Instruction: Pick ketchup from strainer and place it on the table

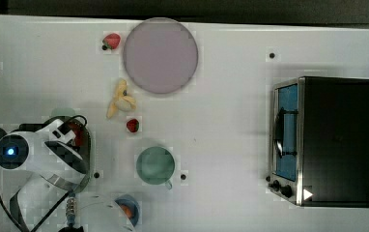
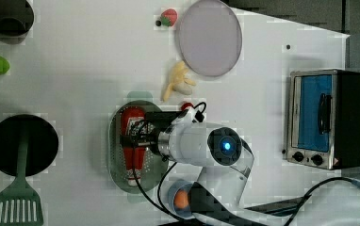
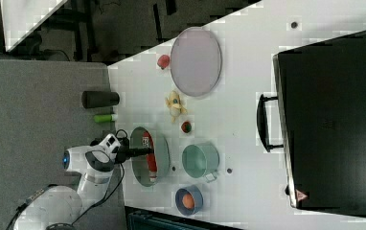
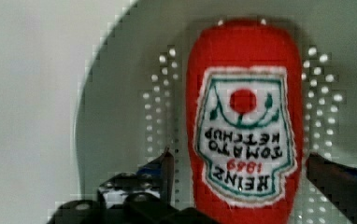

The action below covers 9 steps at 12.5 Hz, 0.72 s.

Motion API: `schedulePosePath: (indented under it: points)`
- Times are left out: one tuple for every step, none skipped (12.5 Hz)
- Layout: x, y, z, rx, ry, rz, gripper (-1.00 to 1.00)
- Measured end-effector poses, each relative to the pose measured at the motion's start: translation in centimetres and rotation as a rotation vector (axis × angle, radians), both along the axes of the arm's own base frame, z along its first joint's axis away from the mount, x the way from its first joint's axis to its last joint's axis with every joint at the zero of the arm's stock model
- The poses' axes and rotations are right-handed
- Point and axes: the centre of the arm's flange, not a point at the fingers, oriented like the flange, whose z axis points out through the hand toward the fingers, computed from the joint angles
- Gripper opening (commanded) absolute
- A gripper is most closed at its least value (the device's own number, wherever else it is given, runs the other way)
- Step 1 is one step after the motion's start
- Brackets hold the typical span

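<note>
Wrist view has the pincer [image 4: 237, 172] spread wide astride the ketchup [image 4: 244, 121] lying in the strainer [image 4: 120, 102]; I judge clenching, then lifting toward the worktop [image 2: 74, 70], comes next.

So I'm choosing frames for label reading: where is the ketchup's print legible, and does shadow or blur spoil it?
Wrist view: the ketchup label reads clearly, though upside down and slightly soft, with the strainer wall in dim, even shade. Left view: the label is too small to read, and the gripper crosses the bottle. Right view: only a red strip shows.
</note>
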Motion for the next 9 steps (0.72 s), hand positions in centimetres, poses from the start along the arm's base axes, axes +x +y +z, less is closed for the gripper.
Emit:
schedulePosePath:
  points:
    - [0.0, 0.0, -0.5, 0.002, 0.002, -0.003, 0.68]
    - [-0.1, -0.2, -1.0, -0.004, 0.007, -0.004, 0.41]
    - [0.0, -0.3, -1.3, -0.007, 0.006, -0.007, 0.18]
    - [0.1, -0.3, -1.3, -0.007, 0.006, -0.008, 0.13]
    - [0.1, -0.3, -1.1, -0.009, 0.004, -0.008, 0.13]
    - [0.1, -0.2, -1.1, -0.011, 0.001, -0.004, 0.13]
    - [0.1, -0.2, -0.9, -0.012, -0.005, 0.001, 0.13]
    - [-0.1, -0.2, -0.6, -0.024, -0.004, 0.006, 0.13]
    - [-0.4, -0.3, 0.2, -0.033, 0.003, -0.004, 0.13]
